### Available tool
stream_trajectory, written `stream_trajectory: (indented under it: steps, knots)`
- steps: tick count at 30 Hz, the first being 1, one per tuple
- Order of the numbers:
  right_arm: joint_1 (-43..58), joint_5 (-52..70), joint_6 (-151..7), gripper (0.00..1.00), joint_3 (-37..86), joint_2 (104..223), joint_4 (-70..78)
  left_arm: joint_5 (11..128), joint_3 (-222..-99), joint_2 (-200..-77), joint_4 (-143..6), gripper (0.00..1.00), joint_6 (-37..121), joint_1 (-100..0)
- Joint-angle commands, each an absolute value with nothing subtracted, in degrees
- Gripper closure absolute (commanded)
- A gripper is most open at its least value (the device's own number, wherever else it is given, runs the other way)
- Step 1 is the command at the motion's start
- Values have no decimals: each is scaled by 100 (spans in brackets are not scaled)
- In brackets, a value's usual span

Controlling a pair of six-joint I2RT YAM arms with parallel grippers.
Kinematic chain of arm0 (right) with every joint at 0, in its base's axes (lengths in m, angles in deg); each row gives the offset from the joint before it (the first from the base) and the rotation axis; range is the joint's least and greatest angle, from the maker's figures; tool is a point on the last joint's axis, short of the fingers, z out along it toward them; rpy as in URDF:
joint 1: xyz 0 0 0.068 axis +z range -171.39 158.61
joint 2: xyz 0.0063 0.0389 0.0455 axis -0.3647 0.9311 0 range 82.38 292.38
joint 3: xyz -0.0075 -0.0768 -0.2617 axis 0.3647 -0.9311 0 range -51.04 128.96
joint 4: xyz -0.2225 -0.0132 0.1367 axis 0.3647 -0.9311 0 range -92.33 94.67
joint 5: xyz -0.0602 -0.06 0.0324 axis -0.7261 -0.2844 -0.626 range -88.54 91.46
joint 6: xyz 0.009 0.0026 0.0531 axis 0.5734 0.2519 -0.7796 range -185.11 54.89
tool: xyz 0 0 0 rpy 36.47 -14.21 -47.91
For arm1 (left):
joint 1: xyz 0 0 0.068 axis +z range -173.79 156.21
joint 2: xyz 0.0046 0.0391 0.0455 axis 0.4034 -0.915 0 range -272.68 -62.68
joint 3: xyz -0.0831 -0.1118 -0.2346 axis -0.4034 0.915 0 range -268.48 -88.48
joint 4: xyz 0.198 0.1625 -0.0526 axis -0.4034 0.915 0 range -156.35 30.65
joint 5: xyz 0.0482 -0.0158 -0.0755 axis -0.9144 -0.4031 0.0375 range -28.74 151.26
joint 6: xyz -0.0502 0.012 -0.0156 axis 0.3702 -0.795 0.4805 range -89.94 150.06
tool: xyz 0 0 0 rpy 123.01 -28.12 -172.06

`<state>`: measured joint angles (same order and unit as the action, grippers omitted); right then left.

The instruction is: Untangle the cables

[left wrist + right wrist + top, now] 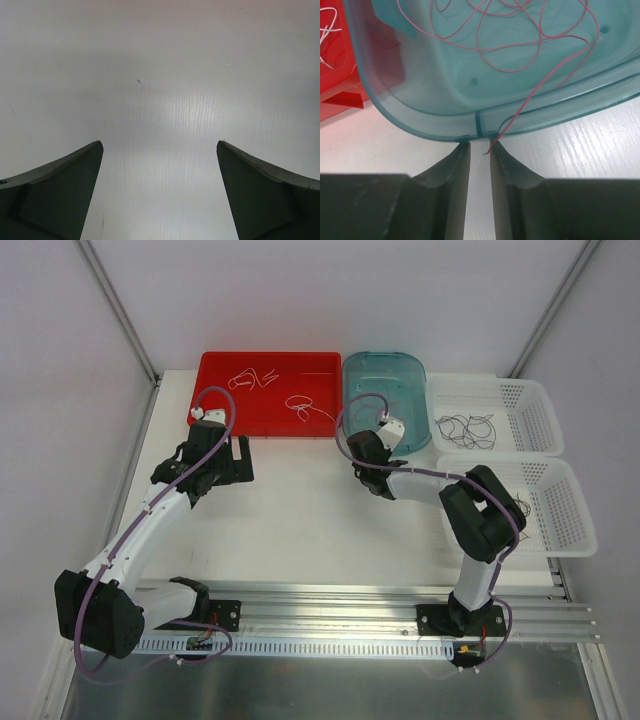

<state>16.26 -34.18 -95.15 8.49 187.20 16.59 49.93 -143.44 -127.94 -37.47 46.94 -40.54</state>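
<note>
- The right end effector (479,146) sits low on the table (300,510), its tips against the near rim of the teal bin (420,117). The jaws are almost together with a slim gap between them, and they clamp nothing that I can see.
- The pink cable (512,119) lies coiled in loose overlapping loops inside that bin. One strand climbs over the rim, and its free end hangs at the mouth of the gap, touching the right-hand fingertip. That position looks chosen to pinch the loose end and draw the strand out.
- The bin wall is the obstacle: the loops lie behind it, so a pull has to lift the strand over the rim or it may drag the bin.
- The left end effector (160,145) hovers over bare table just in front of the red tray (215,370), jaws wide apart and holding nothing.
- White cables (300,408) lie in small curls in the red tray.
- Black cables (468,427) lie in the upper white basket (535,400), apart from the others. It reads as sorting by colour.
</note>
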Motion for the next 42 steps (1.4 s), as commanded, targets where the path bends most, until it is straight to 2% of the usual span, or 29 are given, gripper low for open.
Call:
stream_trajectory:
  steps: [1,8,21,27,34,38,40,41,42]
  knots:
    - [1588,-3879,-9736,79,1110,18767,1487,5089,-14359,-12764,-3858,1,4720,-3988]
    - [1605,-3836,-9657,99,1057,18618,1355,5089,-14350,-12755,-3858,1,4720,-3979]
    - [2027,-3731,-9939,99,1171,17442,-315,5071,-14350,-12746,-3866,1,4711,-3952]
    - [1799,-3503,-9017,99,2198,17264,-948,5106,-14350,-12737,-3858,1,4720,-3952]
    - [868,-2730,-8049,99,3516,18081,-737,5062,-14333,-12746,-3858,1,4693,-3952]
    - [323,-2035,-7979,99,4571,19212,-1227,5062,-14341,-12772,-3866,1,4684,-3944]
    - [252,-1841,-7865,95,5116,19548,-1431,5062,-14341,-12772,-3858,1,4676,-3944]
    - [208,-1780,-7812,86,5240,19680,-1545,5062,-14341,-12764,-3858,1,4676,-3944]
    - [199,-1683,-7777,83,5293,19803,-1563,5062,-14341,-12764,-3866,1,4676,-3944]
